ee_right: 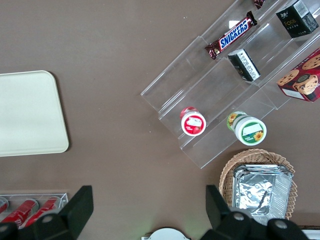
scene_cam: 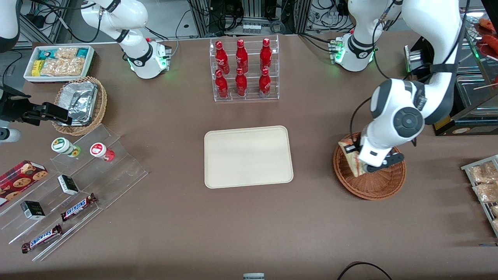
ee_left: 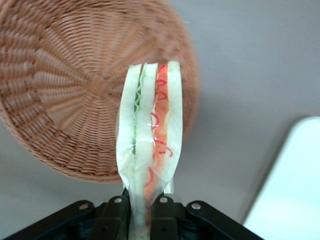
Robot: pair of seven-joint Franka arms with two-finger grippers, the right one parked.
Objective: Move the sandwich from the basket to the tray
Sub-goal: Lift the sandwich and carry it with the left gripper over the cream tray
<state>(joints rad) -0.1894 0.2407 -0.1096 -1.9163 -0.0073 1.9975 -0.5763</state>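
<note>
My gripper hangs over the reddish-brown wicker basket, shut on the sandwich. In the left wrist view the sandwich stands up between the black fingers, a wedge of white bread with green and red-orange layers, lifted above the basket. Its lower tip is hidden between the fingers. The cream tray lies flat beside the basket, toward the parked arm's end; a corner of the tray shows in the left wrist view.
An acrylic rack of red bottles stands farther from the front camera than the tray. A clear tiered stand with snack bars and cups, a tan basket with foil and a white snack bin sit toward the parked arm's end. Snack packs lie near the basket.
</note>
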